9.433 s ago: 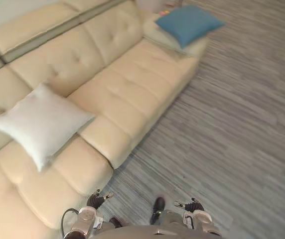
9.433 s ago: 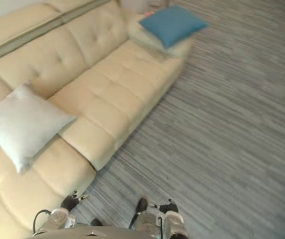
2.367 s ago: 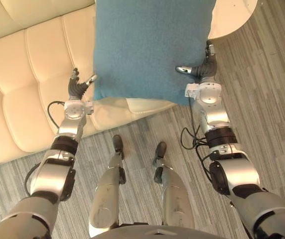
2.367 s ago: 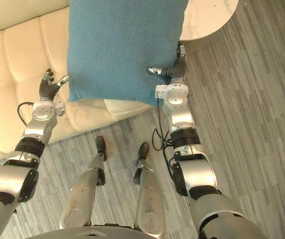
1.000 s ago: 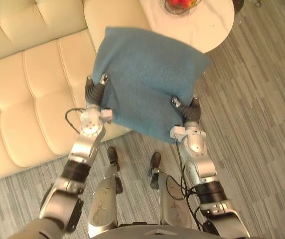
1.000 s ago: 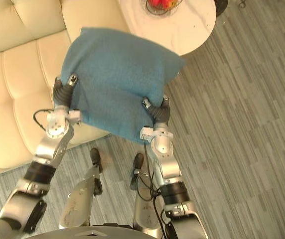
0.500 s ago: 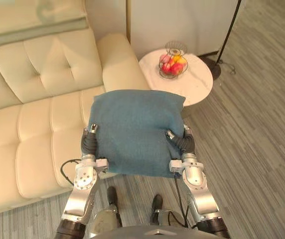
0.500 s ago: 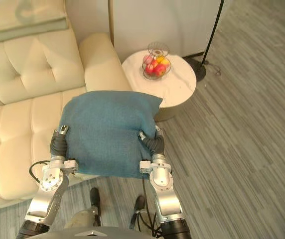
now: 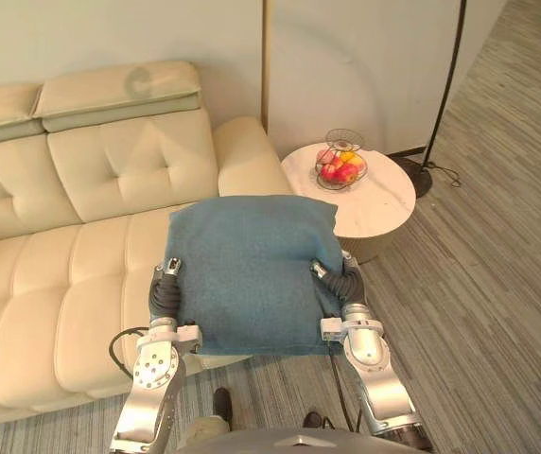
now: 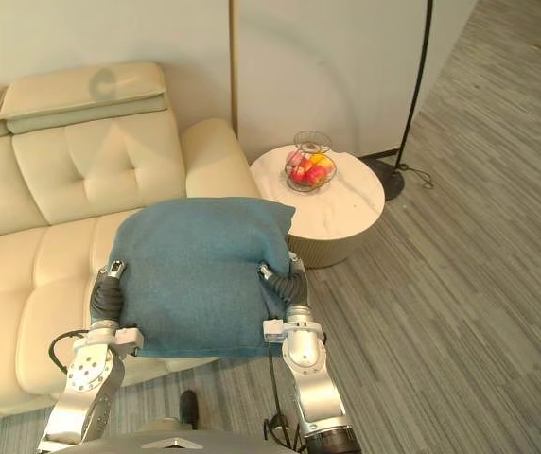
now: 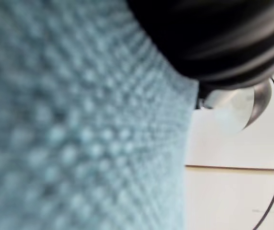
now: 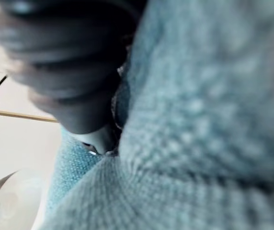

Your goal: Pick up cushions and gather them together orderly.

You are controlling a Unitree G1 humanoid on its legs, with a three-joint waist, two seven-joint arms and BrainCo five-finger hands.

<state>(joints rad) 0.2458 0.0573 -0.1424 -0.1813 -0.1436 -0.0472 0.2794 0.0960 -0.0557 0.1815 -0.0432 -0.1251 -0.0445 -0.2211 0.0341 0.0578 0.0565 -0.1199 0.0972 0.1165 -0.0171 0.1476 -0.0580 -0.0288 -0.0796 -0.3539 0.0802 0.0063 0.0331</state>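
a cream sofa (image 9: 81,274) runs along the wall, its tufted seat bare where it shows. just beside its right arm stands a round white side table (image 9: 389,203); a wire basket (image 9: 340,167) of what seems to be red and orange fruit sits near the table's back edge. on the grey striped floor (image 9: 507,284), behind the table, a floor lamp (image 9: 421,178) rests on its dark base, with a thin cord (image 9: 448,171) beside it.
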